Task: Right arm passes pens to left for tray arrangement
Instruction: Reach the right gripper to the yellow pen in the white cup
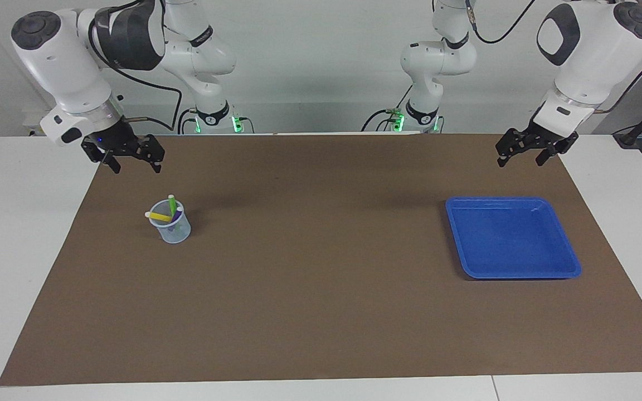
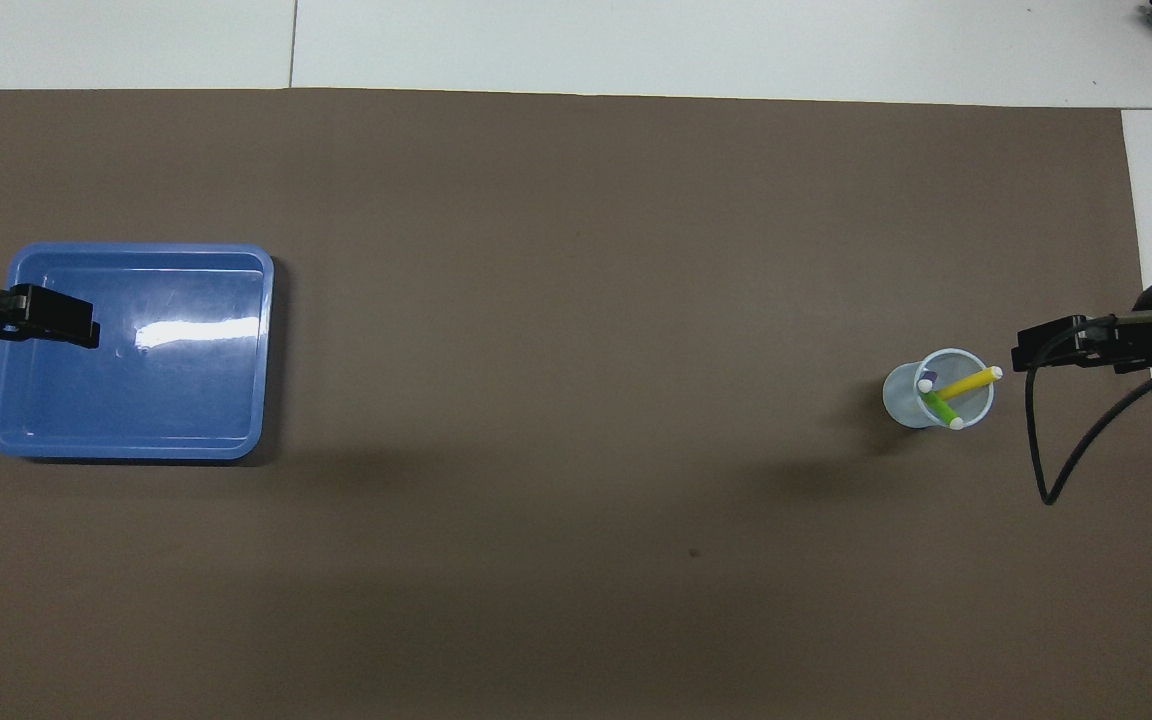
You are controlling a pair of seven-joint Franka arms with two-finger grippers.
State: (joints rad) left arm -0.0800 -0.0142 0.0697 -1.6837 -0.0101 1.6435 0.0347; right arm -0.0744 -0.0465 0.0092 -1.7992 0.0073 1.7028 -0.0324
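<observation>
The facing view looks from high across the table toward both arm bases, covering the whole brown mat (image 1: 321,312). The overhead view looks steeply down from above the robots' end, closer in. Both share the mat, the tray (image 1: 513,238) (image 2: 131,350) and the cup (image 1: 173,227) (image 2: 936,402), mirrored.

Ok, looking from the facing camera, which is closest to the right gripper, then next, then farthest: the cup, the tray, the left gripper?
1. cup, just below the right gripper, holding the pens.
2. tray, at the left arm's end.
3. left gripper, above the mat's edge there.
</observation>
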